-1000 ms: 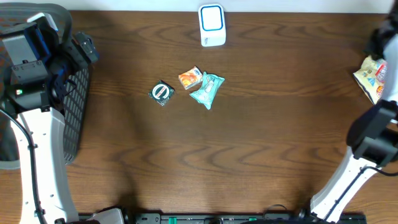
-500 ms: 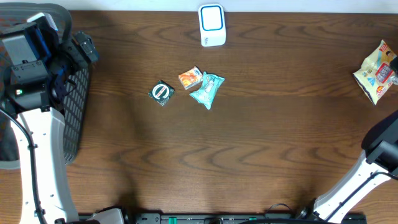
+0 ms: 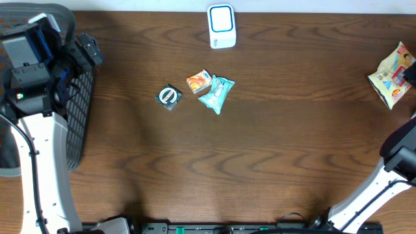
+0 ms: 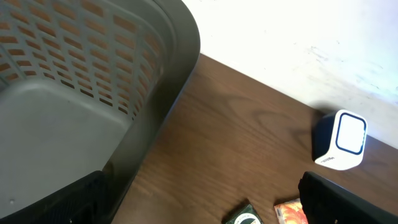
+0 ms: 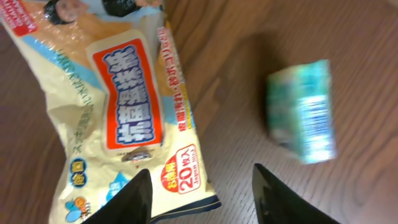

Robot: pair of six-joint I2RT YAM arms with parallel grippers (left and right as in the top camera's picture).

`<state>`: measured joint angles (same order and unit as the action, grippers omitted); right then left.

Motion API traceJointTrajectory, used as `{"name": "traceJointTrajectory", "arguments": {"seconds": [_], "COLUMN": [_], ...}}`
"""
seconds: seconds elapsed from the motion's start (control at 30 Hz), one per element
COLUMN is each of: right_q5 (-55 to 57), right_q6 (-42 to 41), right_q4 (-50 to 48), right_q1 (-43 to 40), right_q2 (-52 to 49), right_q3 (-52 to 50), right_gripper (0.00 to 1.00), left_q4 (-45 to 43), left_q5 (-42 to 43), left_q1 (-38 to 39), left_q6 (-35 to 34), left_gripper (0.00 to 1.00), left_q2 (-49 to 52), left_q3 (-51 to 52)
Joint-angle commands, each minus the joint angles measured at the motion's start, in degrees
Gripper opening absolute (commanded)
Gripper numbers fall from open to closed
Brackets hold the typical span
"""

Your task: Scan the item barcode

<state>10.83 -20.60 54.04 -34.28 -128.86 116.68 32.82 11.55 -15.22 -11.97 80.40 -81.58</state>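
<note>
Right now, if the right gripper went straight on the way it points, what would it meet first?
Most likely the yellow wipes pack: its lower corner lies between the open fingers of the right gripper. The teal box sits off to the side. Depth is unclear.

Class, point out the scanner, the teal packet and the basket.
scanner (image 3: 221,26): overhead view, its blue-framed face.
teal packet (image 3: 215,94): overhead view, its middle.
basket (image 4: 168,99): left wrist view, its rim.
</note>
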Motion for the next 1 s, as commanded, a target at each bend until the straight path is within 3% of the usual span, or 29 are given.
{"name": "traceJointTrajectory", "arguments": {"seconds": [0.0,0.43,0.73,0.97], "right_q5": [-5.2,-35.4,-34.8,-34.7], "right_q6": [0.1,3.1,5.9,5.9], "right_q4": [0.7,-0.2,-0.4,-0.7], "right_q1": [0.0,6.1,19.0,28.4], "right_q2": [0.3,0.3,0.3,0.3], "right_q3": [-0.2,-0.2,-0.2,-0.2], "right_gripper": [0.48,0.49,0.53,0.70], "left_q4": [1.1,1.1,1.1,1.0], "left_q5": [-3.9,-3.9,-3.9,-3.9], "left_q1": [-0.8,-0.8,-0.8,-0.8], "left_q6": [-0.1,-0.1,-0.1,-0.1], "left_gripper": [0.98,0.98,0.98,0.98], "left_q2": [1.0,1.0,1.0,1.0], "left_q3": [-0.3,-0.3,-0.3,-0.3]}}
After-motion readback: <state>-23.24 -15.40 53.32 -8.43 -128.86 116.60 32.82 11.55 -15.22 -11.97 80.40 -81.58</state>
